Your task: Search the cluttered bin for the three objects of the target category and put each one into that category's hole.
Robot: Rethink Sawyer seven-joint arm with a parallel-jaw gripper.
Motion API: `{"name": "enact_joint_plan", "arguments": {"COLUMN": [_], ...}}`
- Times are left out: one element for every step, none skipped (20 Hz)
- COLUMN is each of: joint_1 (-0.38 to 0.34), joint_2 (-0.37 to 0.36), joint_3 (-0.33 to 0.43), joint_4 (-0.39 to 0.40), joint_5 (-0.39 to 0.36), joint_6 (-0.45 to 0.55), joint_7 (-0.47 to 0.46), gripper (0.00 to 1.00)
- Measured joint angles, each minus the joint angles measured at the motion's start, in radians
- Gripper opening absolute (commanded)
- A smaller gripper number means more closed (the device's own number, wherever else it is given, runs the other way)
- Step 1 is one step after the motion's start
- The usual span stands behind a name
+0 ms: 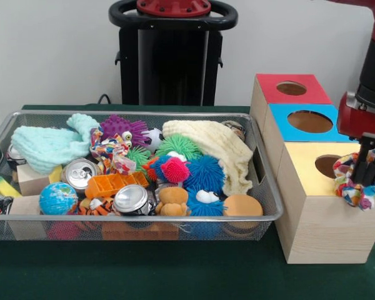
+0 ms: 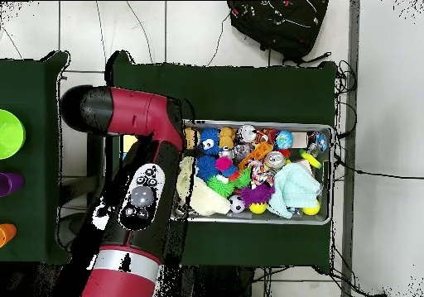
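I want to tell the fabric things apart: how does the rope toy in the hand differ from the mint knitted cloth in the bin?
The rope toy is many-coloured and knotted; the mint cloth is one pale green colour and knitted. The rope toy hangs from the hand beside the yellow-topped box; the mint cloth lies bunched at the left end of the bin in the front view. The cloth looks larger. Both look soft.

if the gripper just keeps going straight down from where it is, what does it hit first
Most likely the yellow box, at or near its hole. The gripper points down, shut on a rope toy that hangs by that hole. Depth is unclear, so it may meet the rim instead of the opening.
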Motion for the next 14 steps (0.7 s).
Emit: {"name": "enact_joint_plan", "arguments": {"joint_1": [0.000, 0.001, 0.002, 0.003, 0.004, 0.005, 0.010, 0.014, 0.017, 0.020, 0.028, 0.033, 0.037, 0.040], "joint_2": [0.000, 0.000, 0.000, 0.000, 0.000, 0.000, -0.001, -0.002, -0.003, -0.004, -0.006, -0.008, -0.009, -0.010], "joint_3": [0.003, 0.004, 0.007, 0.010, 0.012, 0.014, 0.019, 0.022, 0.023, 0.025, 0.027, 0.029, 0.030, 0.031], "joint_4": [0.000, 0.000, 0.002, 0.003, 0.004, 0.006, 0.011, 0.015, 0.017, 0.020, 0.024, 0.025, 0.026, 0.027], "joint_5": [0.006, 0.010, 0.016, 0.022, 0.026, 0.030, 0.040, 0.044, 0.047, 0.049, 0.056, 0.060, 0.063, 0.066], "joint_6": [-0.010, -0.017, -0.023, -0.029, -0.032, -0.035, -0.042, -0.045, -0.047, -0.048, -0.049, -0.049, -0.049, -0.049], "joint_7": [0.000, 0.000, 0.000, 0.000, 0.000, 0.000, 0.000, 0.000, 0.000, 0.000, 0.000, 0.000, 0.000, 0.000], "gripper": [0.00, 0.00, 0.00, 0.00, 0.00, 0.00, 0.00, 0.00, 0.00, 0.00, 0.00, 0.00, 0.00, 0.00]}}
